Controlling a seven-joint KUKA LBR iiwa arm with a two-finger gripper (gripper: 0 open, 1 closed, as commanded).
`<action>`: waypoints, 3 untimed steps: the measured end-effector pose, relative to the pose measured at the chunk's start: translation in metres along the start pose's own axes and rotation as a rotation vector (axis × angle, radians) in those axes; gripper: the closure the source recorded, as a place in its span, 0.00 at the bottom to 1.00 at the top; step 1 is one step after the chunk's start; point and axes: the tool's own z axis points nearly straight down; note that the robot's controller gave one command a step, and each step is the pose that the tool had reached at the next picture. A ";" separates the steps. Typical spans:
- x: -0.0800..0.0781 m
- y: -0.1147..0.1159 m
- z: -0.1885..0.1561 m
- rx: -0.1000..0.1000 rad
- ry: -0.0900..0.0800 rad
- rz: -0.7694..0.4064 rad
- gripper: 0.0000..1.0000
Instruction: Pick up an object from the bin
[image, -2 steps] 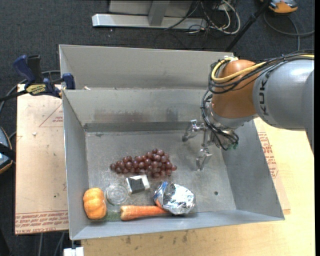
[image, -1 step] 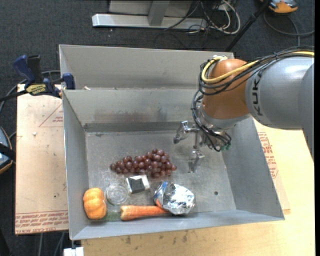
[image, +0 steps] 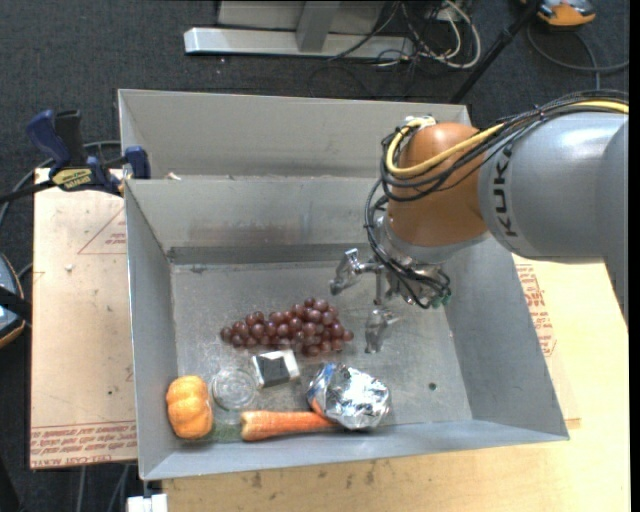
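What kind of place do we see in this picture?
Most likely a robotics lab: a silver KUKA arm reaches into a grey metal bin holding a dark red grape bunch, and black cables lie on the dark floor.

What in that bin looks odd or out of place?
Nothing looks spilled or broken. The one oddity is the crumpled silver wrapper at the front of the bin, beside the carrot's end: scrunched and shiny among food-like things such as the grapes and the small orange pumpkin.
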 end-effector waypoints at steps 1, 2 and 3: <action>-0.040 0.034 0.043 0.002 -0.001 0.021 0.00; -0.042 0.044 0.038 0.009 -0.018 -0.182 1.00; -0.042 0.044 0.038 0.009 -0.018 -0.182 1.00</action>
